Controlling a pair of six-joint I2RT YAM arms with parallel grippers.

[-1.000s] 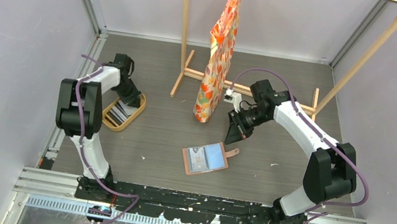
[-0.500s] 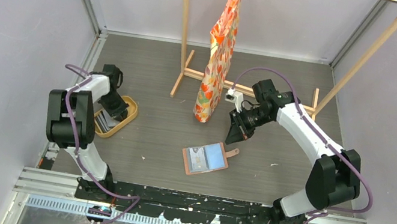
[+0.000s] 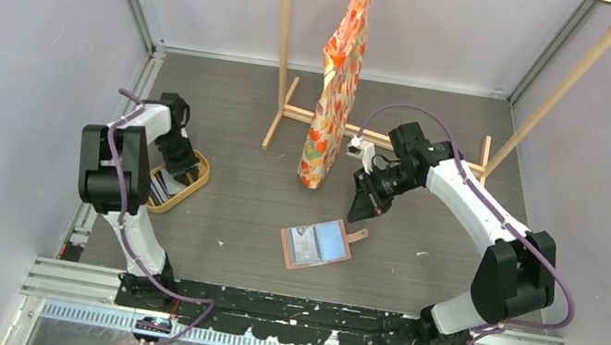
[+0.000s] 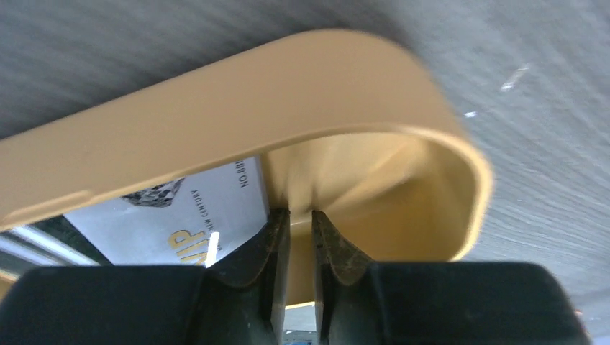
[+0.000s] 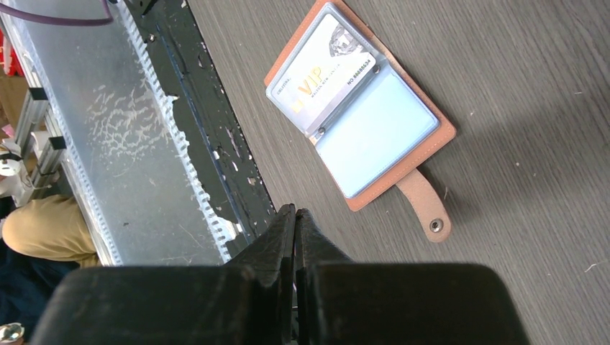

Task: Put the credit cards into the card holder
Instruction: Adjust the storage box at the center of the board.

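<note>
Looking from the top external view, you see the card holder [image 3: 316, 244] lying open and flat on the grey table [image 3: 264, 119], just below the centre of the frame. Your right gripper [image 3: 360, 215] hangs above and a little to the upper right of it, apart from it. At the left of the frame your left gripper [image 3: 182, 171] reaches down into the yellow-rimmed tray [image 3: 206, 173], where the loose credit cards [image 3: 160, 188] lie. An orange patterned bag [image 3: 339, 75] hangs from a wooden rack [image 3: 291, 39] at the top centre.

In the left wrist view, the tray's rim [image 4: 216, 115] arcs across the upper half of the frame. A white card marked VIP [image 4: 187, 215] rests inside at the lower left. Your left gripper [image 4: 301, 213] points at the tray's inner wall, beside that card's right edge. Its fingers [image 4: 277, 233] are parted by a slim gap and clasp nothing.

In the right wrist view, your right gripper [image 5: 295, 210] sits at the bottom centre, its jaws clenched together and empty. The card holder [image 5: 374, 136] lies in the upper middle, spread open. One white VIP card [image 5: 324, 68] is tucked in the upper left pocket. The lower right pocket shows plain grey-blue. The snap tab [image 5: 424, 205] sticks out toward the lower right.
</note>
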